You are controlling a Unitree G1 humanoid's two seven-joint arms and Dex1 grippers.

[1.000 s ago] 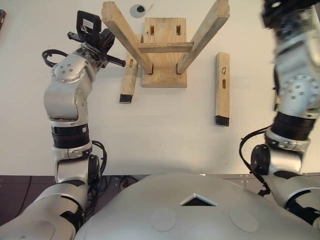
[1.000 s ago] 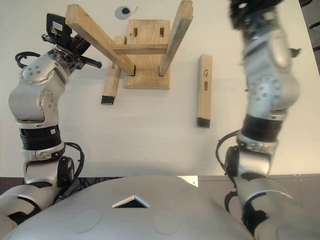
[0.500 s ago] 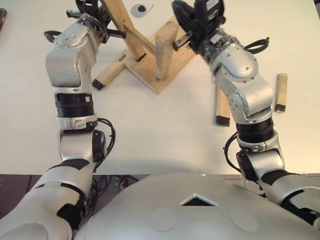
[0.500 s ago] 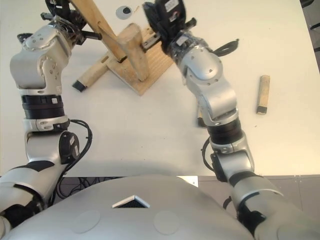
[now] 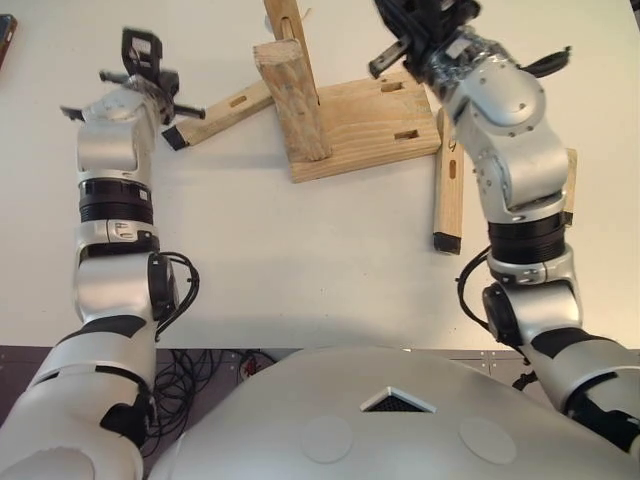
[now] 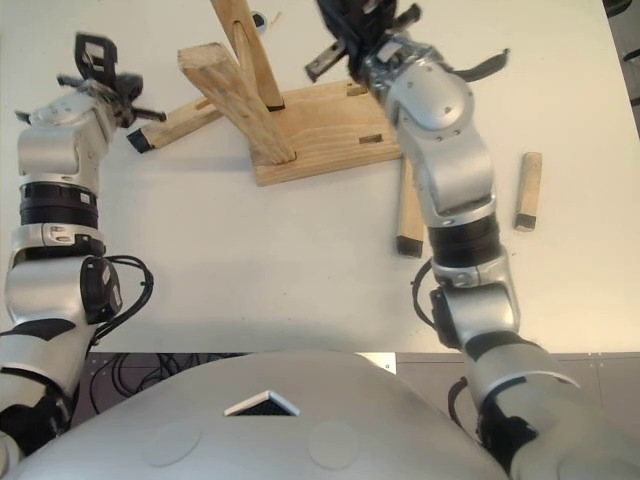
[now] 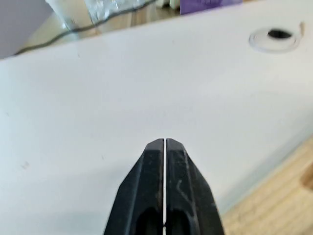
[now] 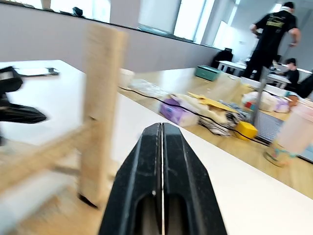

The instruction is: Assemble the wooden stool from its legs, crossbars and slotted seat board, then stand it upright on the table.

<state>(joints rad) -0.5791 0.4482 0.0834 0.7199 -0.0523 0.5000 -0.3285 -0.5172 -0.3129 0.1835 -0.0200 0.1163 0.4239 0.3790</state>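
Left pincer (image 5: 188, 110), shut and empty like the right pincer (image 5: 380, 66), sits right by the capped end of a loose leg (image 5: 228, 105) pointing toward the seat (image 5: 370, 130).

Seat board (image 5: 370, 125) flat near table's far edge, two slots bare. Two fitted legs (image 5: 292, 100) stand tilted from it. Loose leg (image 5: 225, 108) lies left; second loose leg (image 5: 447, 200) lies right; short piece (image 6: 527, 190) toward right edge.

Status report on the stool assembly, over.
Left gripper, right gripper shut, empty. Seat board flat, two fitted legs up. Two loose legs beside it, short piece farther right.
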